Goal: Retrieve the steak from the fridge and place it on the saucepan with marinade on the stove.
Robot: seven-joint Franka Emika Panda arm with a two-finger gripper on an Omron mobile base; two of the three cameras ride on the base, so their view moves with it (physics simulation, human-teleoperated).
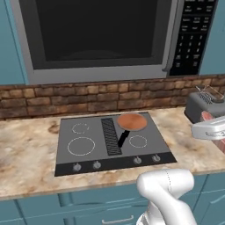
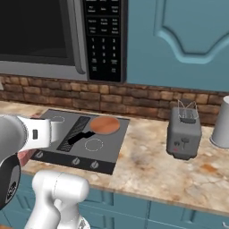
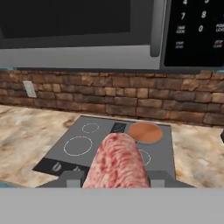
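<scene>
Steak [image 3: 117,162] sits pinched between the two fingers of the gripper [image 3: 114,178], jutting forward from the hand toward the stove [image 3: 74,157]. Seen from the hand, the meat hangs in front of the stove's near edge. The saucepan [image 1: 132,121] rests on the stove's back right burner, its black handle pointing toward the front knobs. A toaster [image 2: 184,133] stands on the counter [image 2: 147,167], right of the stove.

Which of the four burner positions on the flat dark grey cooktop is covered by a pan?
The back right one: the shallow copper-lined saucepan sits on it, while the other three white rings lie bare.
</scene>
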